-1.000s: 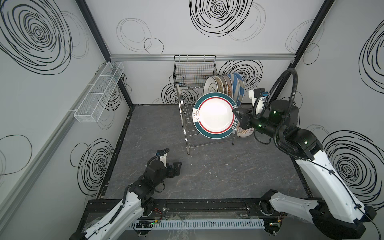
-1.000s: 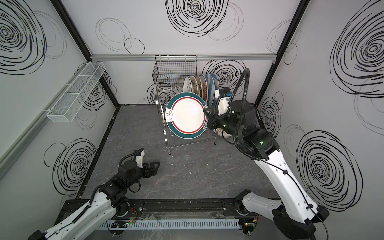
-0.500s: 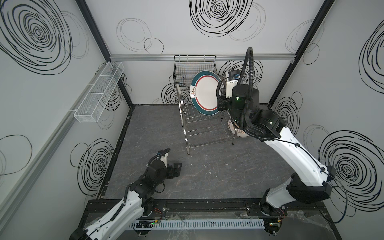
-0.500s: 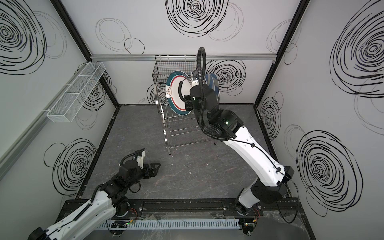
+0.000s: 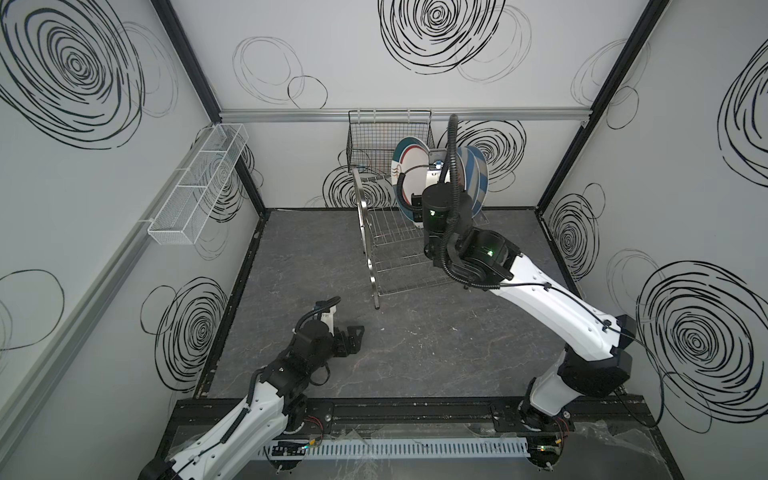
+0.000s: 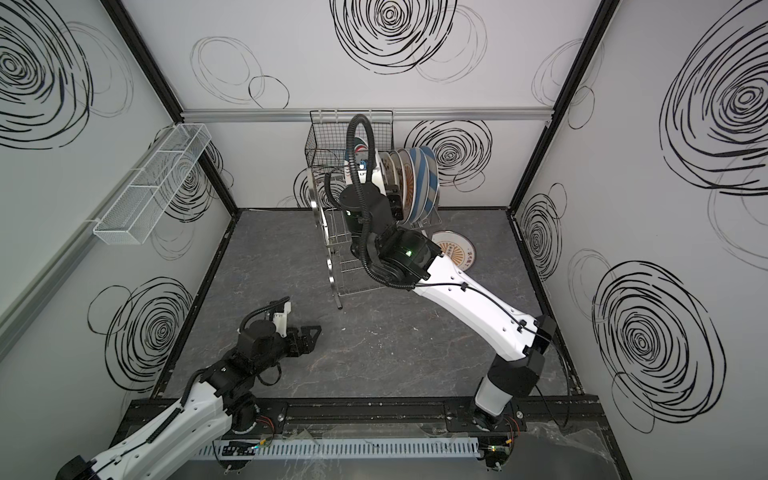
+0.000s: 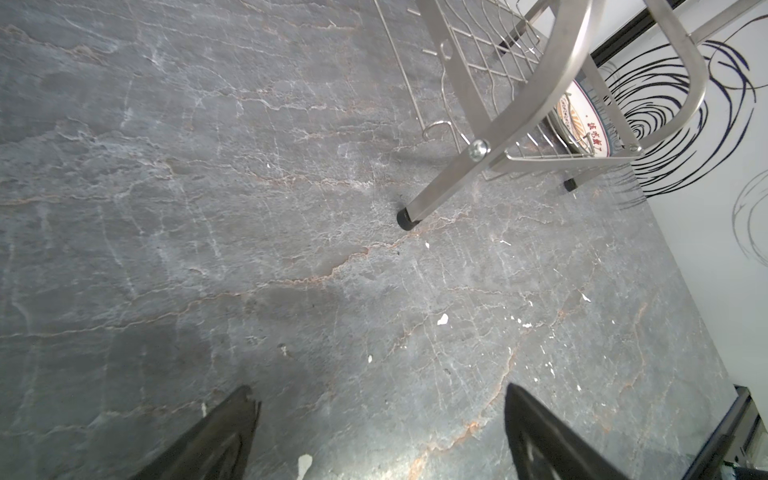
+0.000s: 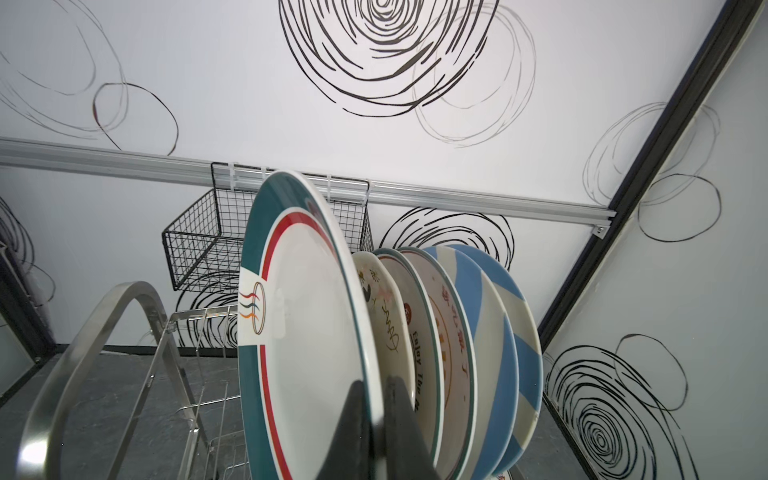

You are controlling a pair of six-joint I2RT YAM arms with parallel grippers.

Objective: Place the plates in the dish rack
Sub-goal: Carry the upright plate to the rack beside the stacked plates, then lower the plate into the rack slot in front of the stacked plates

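Observation:
My right gripper (image 8: 376, 380) is shut on the rim of a green-rimmed plate (image 8: 307, 332), also seen in a top view (image 5: 409, 166). The plate stands on edge over the top tier of the steel dish rack (image 5: 390, 249), close beside several plates (image 8: 478, 332) that stand in a row in the rack (image 6: 419, 178). Its lower edge is hidden. An orange sunburst plate (image 6: 455, 251) lies flat on the floor to the right of the rack. At the front left my left gripper (image 5: 357, 332) hangs open and empty just above the floor (image 7: 380, 390).
A black wire basket (image 5: 374, 141) hangs on the back wall right behind the rack. A long white mesh tray (image 5: 199, 187) is fixed to the left wall. The rack's looped side handle (image 8: 83, 332) rises beside the held plate. White crumbs dot the grey floor (image 7: 249, 208).
My right arm has carried the green-rimmed plate from in front of the rack up and back, turning it edge-on next to the standing plates. The left arm has not moved.

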